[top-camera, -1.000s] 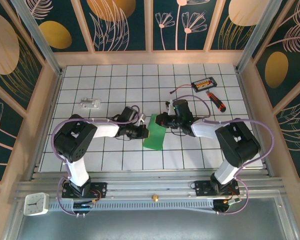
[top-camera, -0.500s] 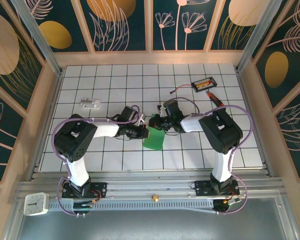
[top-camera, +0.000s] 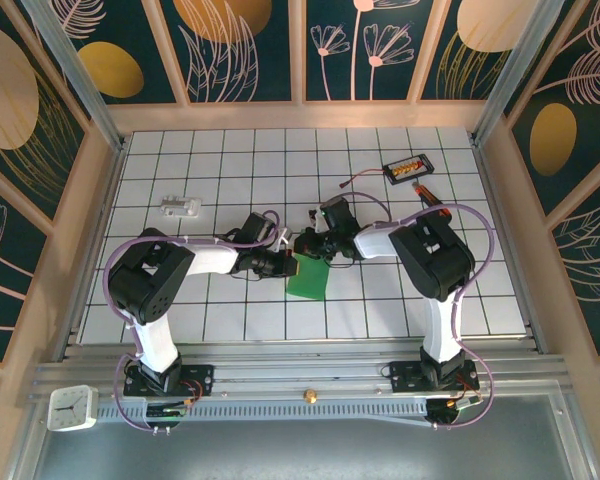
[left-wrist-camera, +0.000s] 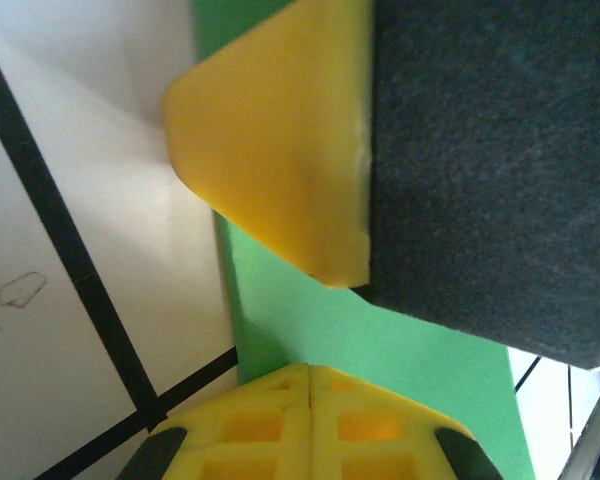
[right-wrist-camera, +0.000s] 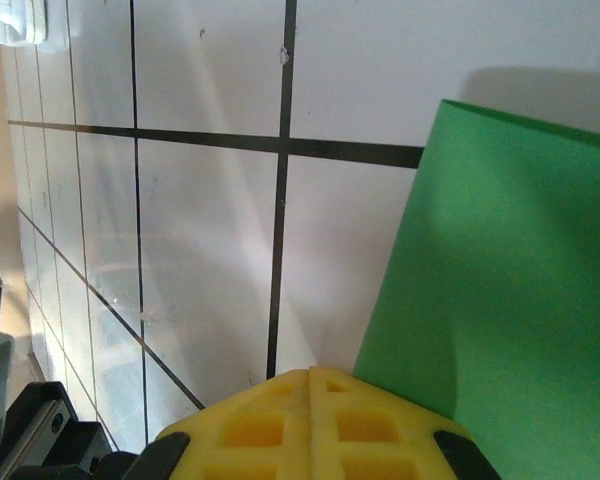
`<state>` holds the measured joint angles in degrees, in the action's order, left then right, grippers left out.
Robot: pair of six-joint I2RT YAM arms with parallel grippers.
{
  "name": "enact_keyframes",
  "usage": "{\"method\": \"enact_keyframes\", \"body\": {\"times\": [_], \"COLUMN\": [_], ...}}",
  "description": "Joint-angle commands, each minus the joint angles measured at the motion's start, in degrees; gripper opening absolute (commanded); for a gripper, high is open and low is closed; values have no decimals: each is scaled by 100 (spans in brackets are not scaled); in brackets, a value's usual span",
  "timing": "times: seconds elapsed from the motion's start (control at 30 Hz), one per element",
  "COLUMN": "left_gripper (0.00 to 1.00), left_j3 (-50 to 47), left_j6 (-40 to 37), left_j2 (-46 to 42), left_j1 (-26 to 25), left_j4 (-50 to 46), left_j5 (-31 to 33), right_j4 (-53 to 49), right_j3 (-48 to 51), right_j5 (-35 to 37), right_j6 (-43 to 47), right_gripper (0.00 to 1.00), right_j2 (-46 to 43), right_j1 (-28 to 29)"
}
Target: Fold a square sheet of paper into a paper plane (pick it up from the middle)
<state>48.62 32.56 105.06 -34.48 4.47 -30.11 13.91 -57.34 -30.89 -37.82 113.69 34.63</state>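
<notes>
Both pincers closed at the green paper, mid-table.

The left gripper (top-camera: 283,263) has its jaws brought together at the left edge of the square sheet of paper (top-camera: 308,279). In the left wrist view the yellow finger (left-wrist-camera: 280,150) and dark pad sit over green, and whether a layer is pinched cannot be told. The right gripper (top-camera: 308,243) is also closed, at the sheet's far end. The sheet lies on the tiled table (top-camera: 230,310) as a creased, narrow oblong, slightly tilted, between the two wrists. A small white part (top-camera: 180,208) sits far left. A black box (top-camera: 407,168) and a screwdriver (top-camera: 427,196) sit far right, well apart from the paper.
</notes>
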Motion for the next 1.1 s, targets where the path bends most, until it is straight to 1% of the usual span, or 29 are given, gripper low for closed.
{"method": "enact_keyframes", "body": {"times": [0.0, 0.27, 0.4, 0.83, 0.9, 1.07], "left_gripper": [0, 0, 0, 0, 0, 0], "left_j3": [-213, -178, -194, -300, -322, -353], "left_j6": [-279, -603, -690, -739, -730, -738], "left_j2": [340, 390, 424, 538, 549, 569], "left_j1": [11, 6, 0, -60, -89, -140], "left_j4": [-954, -1537, -1668, -1644, -1634, -1616], "left_j5": [508, 693, 750, 741, 721, 699], "right_j4": [-486, -664, -739, -835, -830, -889], "right_j3": [-221, -413, -528, -896, -943, -1122], "right_j5": [534, 742, 821, 919, 919, 921], "right_j6": [358, 446, 477, 533, 526, 554], "right_gripper": [0, 0, 0, 0, 0, 0], "right_j2": [283, 435, 494, 678, 703, 776], "right_j1": [-32, -154, -210, -297, -477, -578]}}
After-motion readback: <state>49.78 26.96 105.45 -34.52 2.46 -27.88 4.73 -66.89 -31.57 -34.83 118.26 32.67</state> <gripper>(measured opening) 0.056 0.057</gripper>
